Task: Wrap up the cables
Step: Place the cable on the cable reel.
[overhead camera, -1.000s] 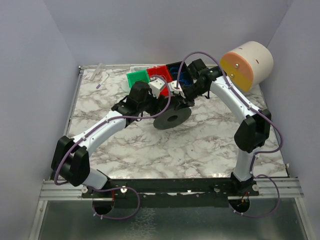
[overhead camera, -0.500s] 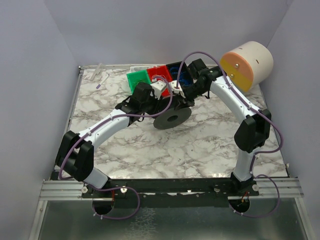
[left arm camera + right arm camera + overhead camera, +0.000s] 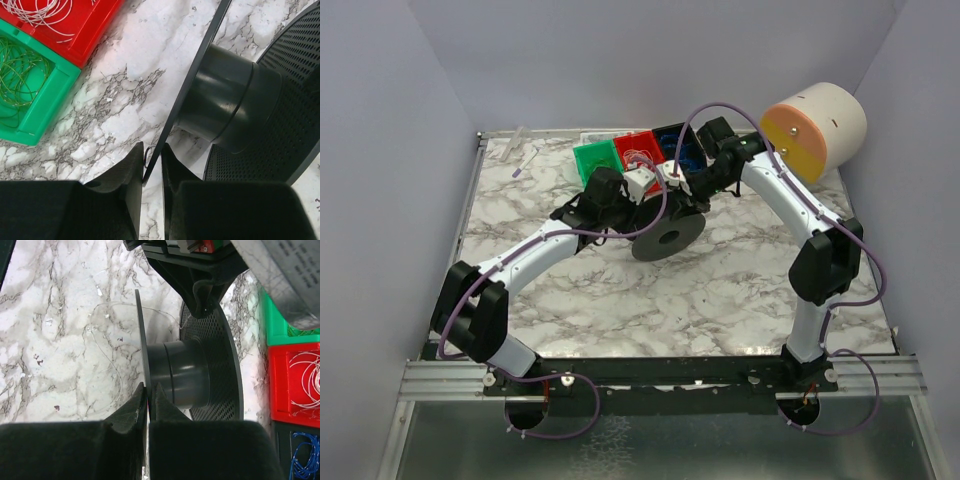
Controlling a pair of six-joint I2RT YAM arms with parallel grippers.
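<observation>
A: Cables (image 3: 306, 375): where do they lie?

B: The nearest is one whitish strand (image 3: 117, 365). It lies loose on the marble bench (image 3: 720, 290), curling beside the dark spool (image 3: 182, 372) and arching toward it. The others sit coiled in three bins behind the spool.

A: And the spool itself?

B: It's mid-bench, tipped up on edge rather than lying flat, with a gripper at it from each side.

A: What are the jaws doing?

B: The right gripper (image 3: 148, 389) has its jaws closed on the rim of one spool disc. The left gripper (image 3: 152, 150) straddles a disc rim as well. Its jaws are closed on it.

A: Now the bins.

B: They stand side by side just past the spool. Seen from overhead, the green bin (image 3: 47, 102) is on the left and holds a green coil (image 3: 17, 75). The red bin (image 3: 92, 27) is in the middle with a whitish coil (image 3: 35, 10). The black bin (image 3: 668, 135) is on the right with a blue coil (image 3: 305, 460).

A: Anything farther back?

B: There are clear plastic packets (image 3: 520, 152) by the far left edge, too small to make out. A big cream drum (image 3: 815, 125) with an orange-and-pink face is at the far right corner.
</observation>
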